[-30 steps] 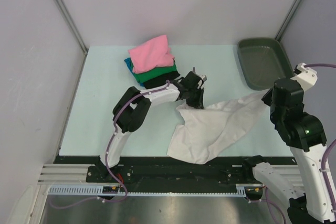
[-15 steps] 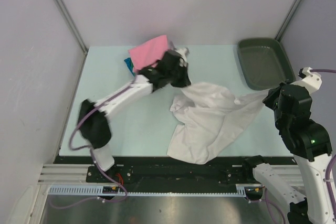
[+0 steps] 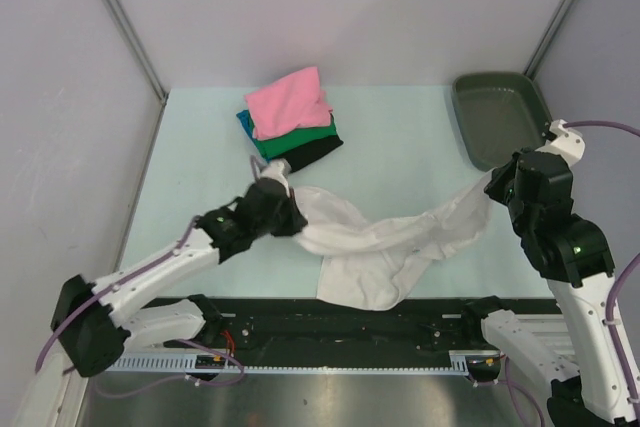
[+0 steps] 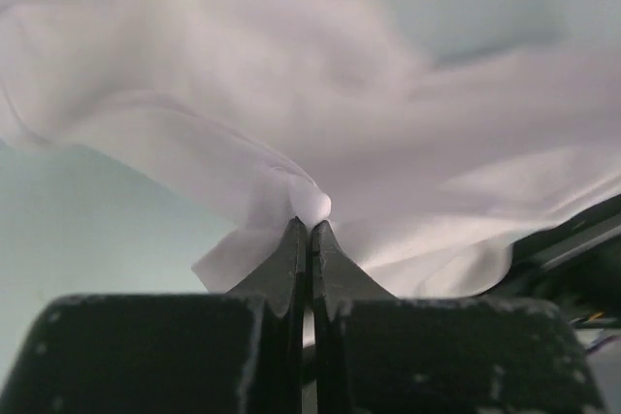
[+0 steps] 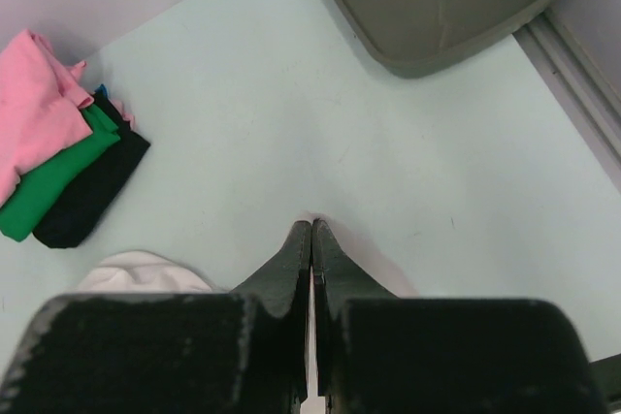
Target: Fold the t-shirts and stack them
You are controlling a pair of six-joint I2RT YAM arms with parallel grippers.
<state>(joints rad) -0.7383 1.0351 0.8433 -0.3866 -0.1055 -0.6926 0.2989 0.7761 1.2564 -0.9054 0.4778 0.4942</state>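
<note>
White t-shirt (image 3: 380, 247) is hanging stretched along the table's (image 3: 200, 147) near edge. My left arm (image 3: 160, 272) is reaching low and forward, my left claw (image 4: 309, 225) pinching a fold, my right claw (image 5: 310, 230) clamping its far-right end.

Table (image 3: 190, 147), pale green. Folded shirt stack (image 3: 290, 117) at 11 o'clock; dark tray (image 3: 500, 122) at 2 o'clock; stretched white t-shirt (image 3: 370, 272) at 5 o'clock.

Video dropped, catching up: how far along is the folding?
Done: four shirts folded in a stack at the back. In hand: white shirt, unfolded, stretched between left end effector and right end effector, both shut on it. Remaining: fold it, add it to the stack.
</note>
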